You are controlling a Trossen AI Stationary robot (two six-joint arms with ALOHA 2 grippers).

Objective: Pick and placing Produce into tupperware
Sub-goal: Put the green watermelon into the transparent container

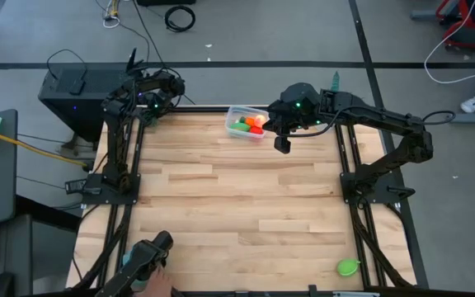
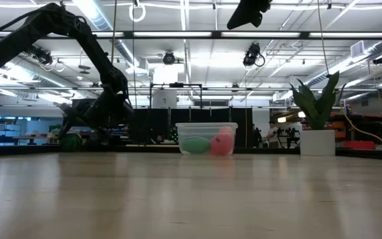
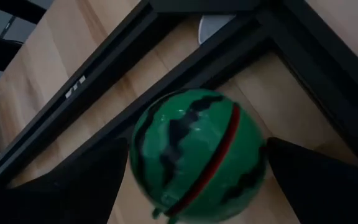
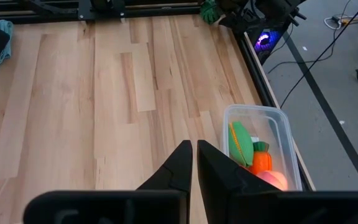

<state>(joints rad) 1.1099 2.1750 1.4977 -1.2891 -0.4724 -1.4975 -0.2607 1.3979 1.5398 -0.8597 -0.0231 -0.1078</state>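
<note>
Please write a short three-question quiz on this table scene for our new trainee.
1. True or false: the clear box already holds some toy produce.
2. What sits between the left gripper's open fingers? A) a carrot B) a toy watermelon C) a cloth
3. In a few words, where is the right gripper and how do its fingers stand?

Key
1. True: green and orange pieces lie inside.
2. B. The frames do not show whether the fingers are touching it.
3. It hangs above the table beside the box, fingers shut, holding nothing.
</note>
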